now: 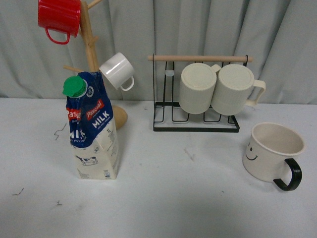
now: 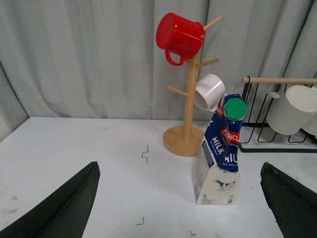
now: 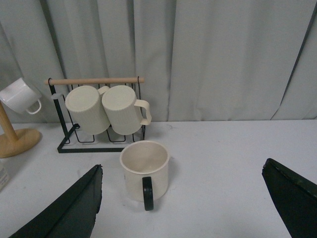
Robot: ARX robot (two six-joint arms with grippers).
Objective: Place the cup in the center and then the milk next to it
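Observation:
The cup (image 1: 271,151), cream with a black handle and a smiley face, stands upright at the right of the table; it also shows in the right wrist view (image 3: 145,172), handle towards the camera. The milk (image 1: 92,128), a blue-and-white carton with a green cap, stands upright at the left; it also shows in the left wrist view (image 2: 220,156). My left gripper (image 2: 181,208) is open and empty, short of the milk. My right gripper (image 3: 183,208) is open and empty, short of the cup. Neither arm shows in the front view.
A wooden mug tree (image 1: 90,49) holds a red mug (image 1: 59,17) and a small white cup (image 1: 118,71) behind the milk. A black wire rack (image 1: 198,116) with two ribbed cream mugs (image 1: 198,88) stands at the back. Curtains hang behind the white table (image 1: 188,198).

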